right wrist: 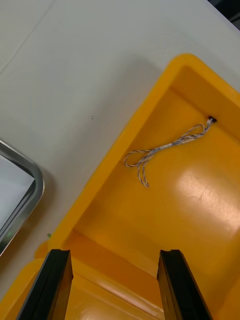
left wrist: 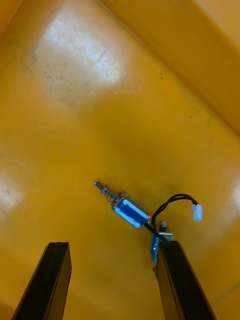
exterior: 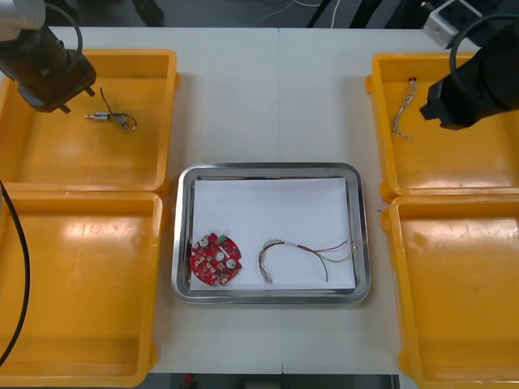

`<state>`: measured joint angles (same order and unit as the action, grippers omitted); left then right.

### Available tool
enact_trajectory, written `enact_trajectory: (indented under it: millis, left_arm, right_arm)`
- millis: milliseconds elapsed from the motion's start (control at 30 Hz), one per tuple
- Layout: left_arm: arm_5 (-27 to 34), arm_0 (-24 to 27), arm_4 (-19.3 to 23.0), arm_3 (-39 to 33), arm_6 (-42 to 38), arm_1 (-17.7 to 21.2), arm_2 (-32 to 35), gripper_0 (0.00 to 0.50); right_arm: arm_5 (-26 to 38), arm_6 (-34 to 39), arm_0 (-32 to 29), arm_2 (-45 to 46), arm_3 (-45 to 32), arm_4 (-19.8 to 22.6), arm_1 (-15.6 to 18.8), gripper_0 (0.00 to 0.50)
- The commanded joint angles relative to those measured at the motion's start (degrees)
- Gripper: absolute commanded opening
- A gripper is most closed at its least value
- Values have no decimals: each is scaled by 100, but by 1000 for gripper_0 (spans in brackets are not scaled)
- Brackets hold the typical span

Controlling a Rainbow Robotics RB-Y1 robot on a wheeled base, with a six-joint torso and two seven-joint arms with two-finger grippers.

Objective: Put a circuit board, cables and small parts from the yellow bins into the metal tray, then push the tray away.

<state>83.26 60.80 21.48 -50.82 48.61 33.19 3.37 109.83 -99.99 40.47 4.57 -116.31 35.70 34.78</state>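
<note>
Over the far left yellow bin (exterior: 49, 154) the left gripper (left wrist: 114, 245) is held spread, the small metal part (left wrist: 129, 210) just beyond one fingertip (left wrist: 169, 250); the right gripper (right wrist: 116, 252), likewise spread, is held short of the twisted cable (right wrist: 165, 147).

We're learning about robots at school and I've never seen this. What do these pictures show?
It is a robot with two arms, each ending in a two-finger gripper. The wide picture looks down from above at a table. The two tall pictures come from cameras on the wrists; the black bars are the robot's own fingers. A metal tray in the middle holds a red circuit board and a red and yellow cable. Yellow bins stand at both sides. The left gripper hovers open above a small metal part in one bin; the right gripper hovers open above a twisted cable in another. Neither holds anything.
</note>
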Motion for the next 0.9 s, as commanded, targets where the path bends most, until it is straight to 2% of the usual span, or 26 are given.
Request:
enact_trajectory:
  millis: [33, 433, 667, 900]
  left_arm:
    - [-231, 318, -100, 125, -581, -155, -12, 500]
    - [-591, 309, -162, 582, -1011, -208, 58, 500]
    - [-969, 318, -188, 802, -1328, -208, 67, 500]
    - [-1365, 318, -171, 1004, -1512, -208, 6, 500]
  right_arm:
    - [17, 76, 532, 554, 592, 42, 248, 500]
    - [17, 146, 1086, 774, 2051, -784, 275, 500]
    - [-14, 208, 1253, 844, 2719, -942, 257, 500]
    - [-489, 243, 1262, 853, 3202, -1092, 117, 500]
